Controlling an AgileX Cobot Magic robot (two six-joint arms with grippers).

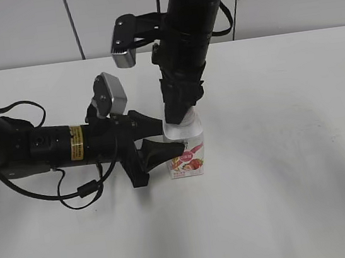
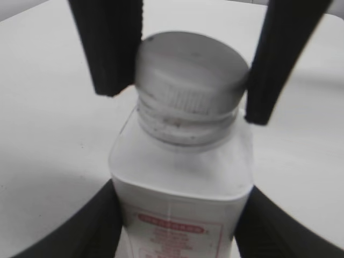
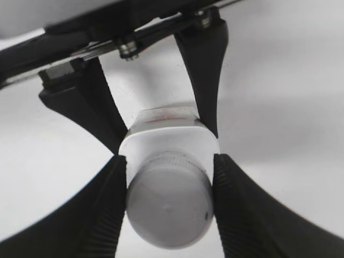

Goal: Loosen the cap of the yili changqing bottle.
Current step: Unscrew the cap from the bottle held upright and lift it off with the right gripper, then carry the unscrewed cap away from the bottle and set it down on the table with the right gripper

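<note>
Your yili changqing bottle stands upright on the white table, a little left of the middle of the scene, with its pink-red fruit label facing the near side. The cap sits on the neck; you can see its ribbed rim and the threaded collar just under it in the left wrist view.

Your left gripper reaches in from the left, lying low along the table. Its two black fingers press against the bottle's body on either side, below the shoulders, so the jaws are pinching the bottle.

Your right gripper comes straight down from above on the dark arm. In the right wrist view its fingers touch the cap on the left and right sides, and the left wrist view shows the same two fingers flanking the cap's rim. Its jaws are pinching the cap.
</note>
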